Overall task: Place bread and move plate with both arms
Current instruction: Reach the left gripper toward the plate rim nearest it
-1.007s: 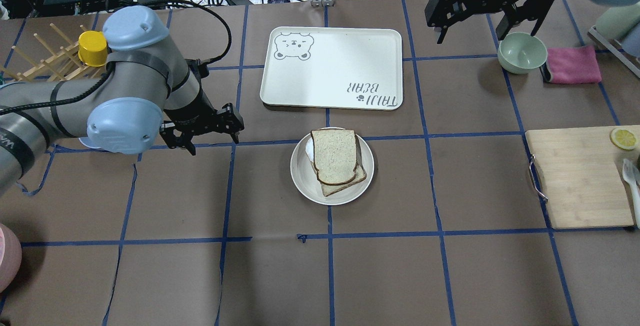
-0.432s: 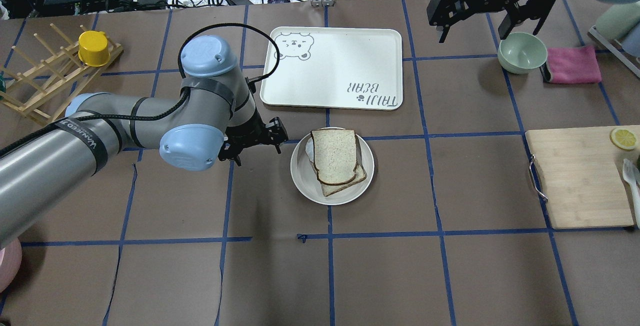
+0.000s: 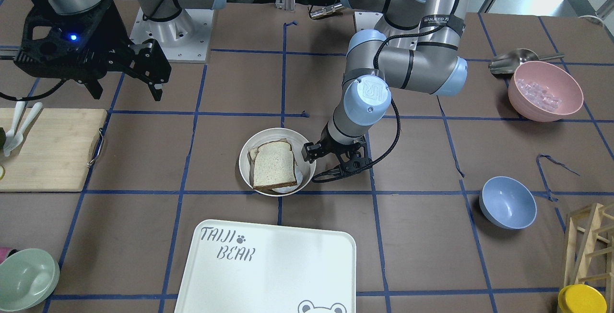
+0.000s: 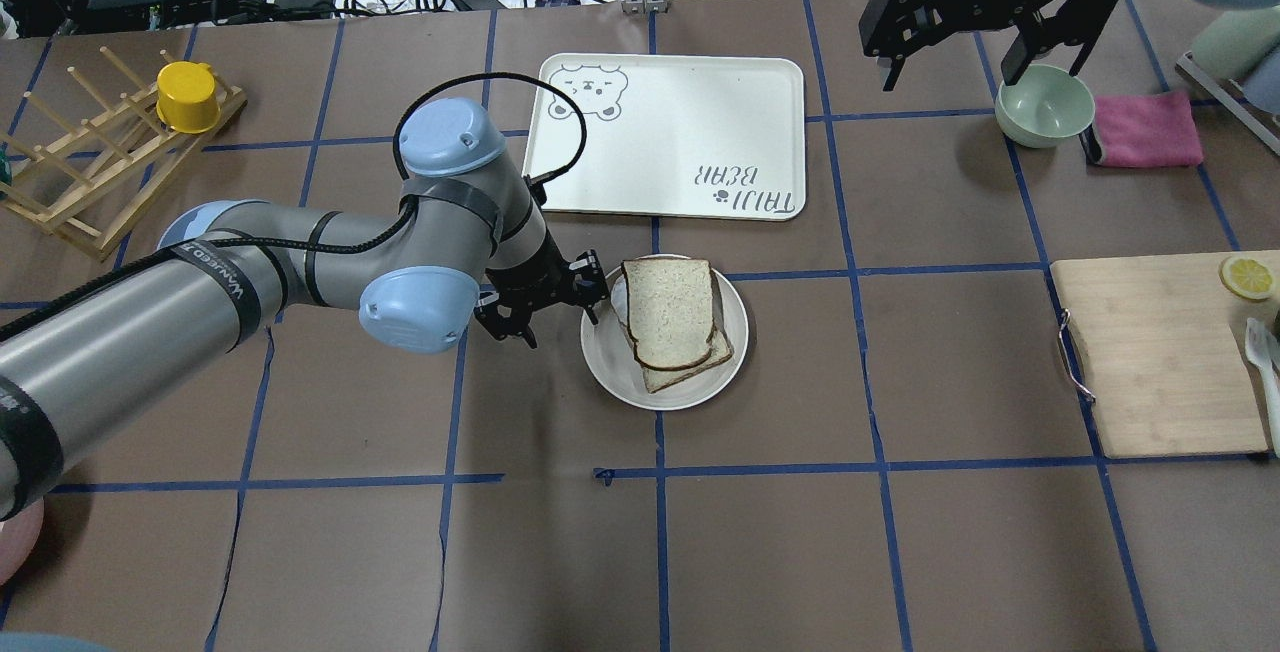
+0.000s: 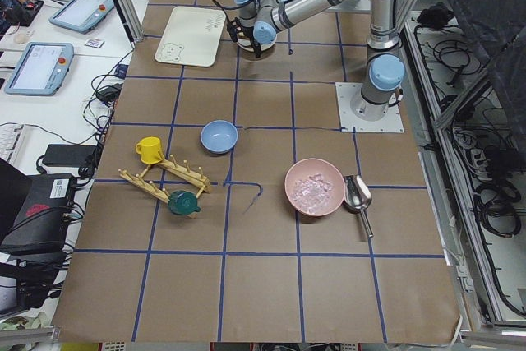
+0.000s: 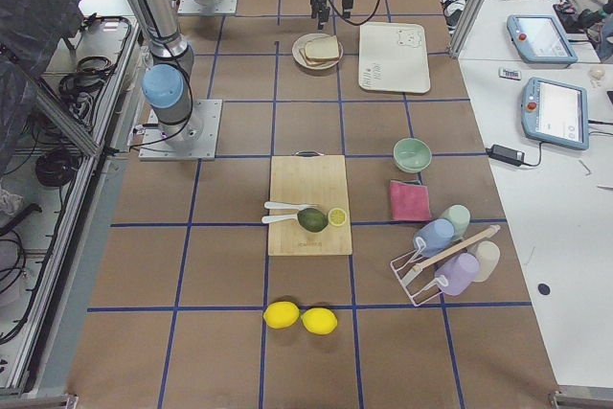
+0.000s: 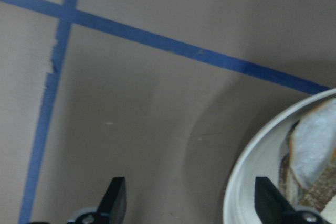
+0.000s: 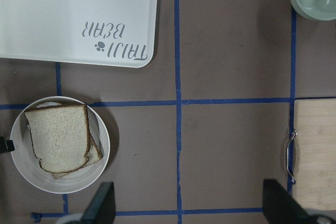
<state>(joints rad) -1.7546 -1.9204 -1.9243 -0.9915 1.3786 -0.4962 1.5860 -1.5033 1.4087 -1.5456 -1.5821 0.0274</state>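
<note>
The step in hand looks to be the left arm's grasp on the plate [image 4: 612,364], with the bread [image 4: 668,310] already lying on it. To do this well, the left hand [image 4: 560,317] should lower until one finger goes inside the raised rim and the other outside, then pinch the rim alone. The inner finger needs to stay clear of the crust, or the stack will be nudged. A shallow plate held at one edge tips easily, so the lift should probably be low and level, or wait for the other arm's support.

In the overhead view, the left hand sits at the plate's 9 o'clock, its jaws spread apart and gripping nothing. The left wrist view shows the rim between the two fingertips, one over bare tabletop [image 4: 780,552] and one over the plate's inside. I cannot tell whether either finger touches the plate yet.

The bread lies on top of a second slice [image 4: 700,370], towards the plate's 12 o'clock side. The TAIJI BEAR tray [image 4: 700,132] lies near, at the plate's 12 o'clock. The right hand [image 8: 191,211] hangs wide open and empty, high and well apart, towards 2 o'clock of the plate.
</note>
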